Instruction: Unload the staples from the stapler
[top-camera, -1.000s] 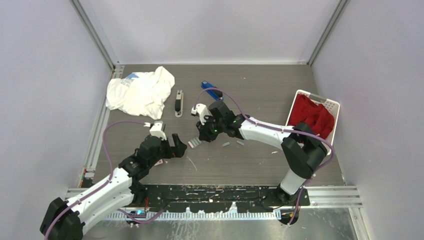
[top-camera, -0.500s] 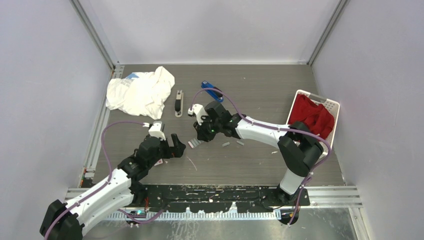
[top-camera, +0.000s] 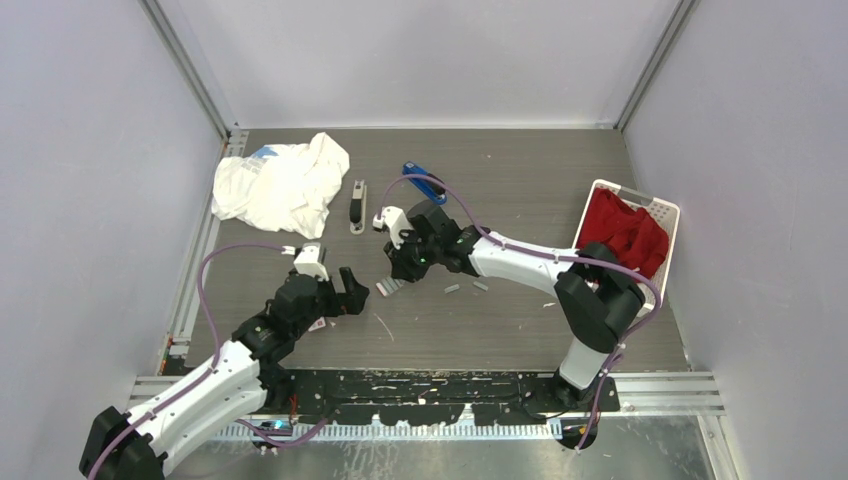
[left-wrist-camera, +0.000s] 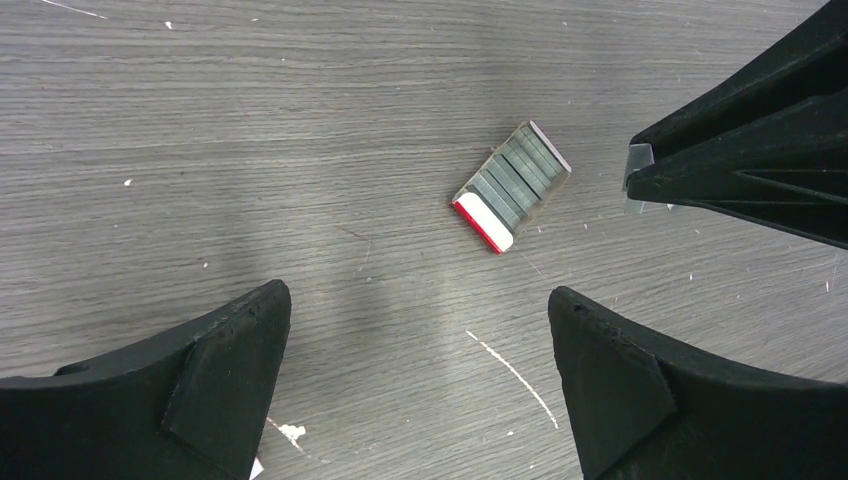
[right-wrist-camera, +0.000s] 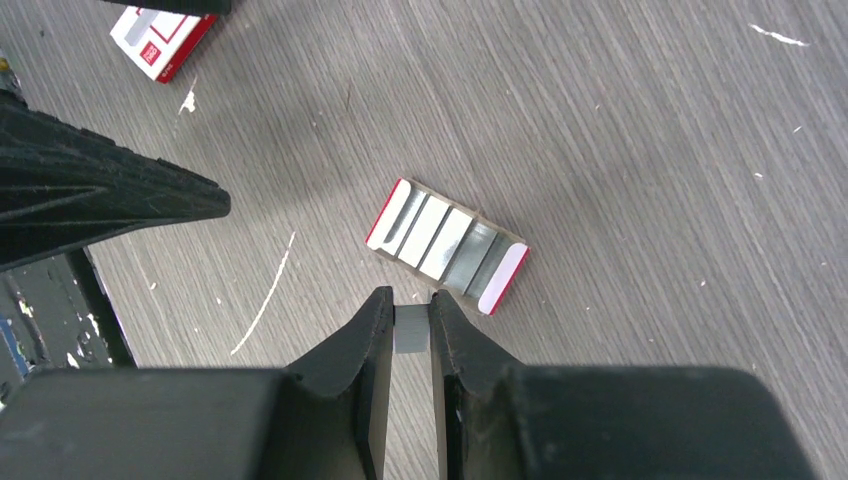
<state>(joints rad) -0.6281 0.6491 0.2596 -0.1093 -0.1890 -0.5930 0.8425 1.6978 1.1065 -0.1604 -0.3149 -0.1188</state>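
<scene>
Right now the right gripper (right-wrist-camera: 410, 322) is pinched on a strip (right-wrist-camera: 411, 332) of staples, and the silvery piece shows in the narrow gap between its fingertips. Just ahead of those tips, an open tray (right-wrist-camera: 503, 280) with red-and-white ends lies flat on the table (right-wrist-camera: 650, 150). It holds more staples (right-wrist-camera: 430, 232), laid side by side.

Opposite, the left gripper (left-wrist-camera: 415, 300) has its fingers spread wide with nothing between them. It hangs above the table, apart from the tray (left-wrist-camera: 483, 222). From the left wrist, the tray sits ahead of the gap and a little toward the right-hand finger. The right gripper's dark fingers reach in from that same side.

From above, two loose strips (top-camera: 452, 289) lie on the table just behind the right gripper (top-camera: 398, 268), on its arm's side. The stapler (top-camera: 357, 207) lies beyond both grippers, well apart from each. A flat red-and-white box (right-wrist-camera: 162, 35) lies farther ahead of the right gripper, close by the left gripper (top-camera: 355, 290).
</scene>
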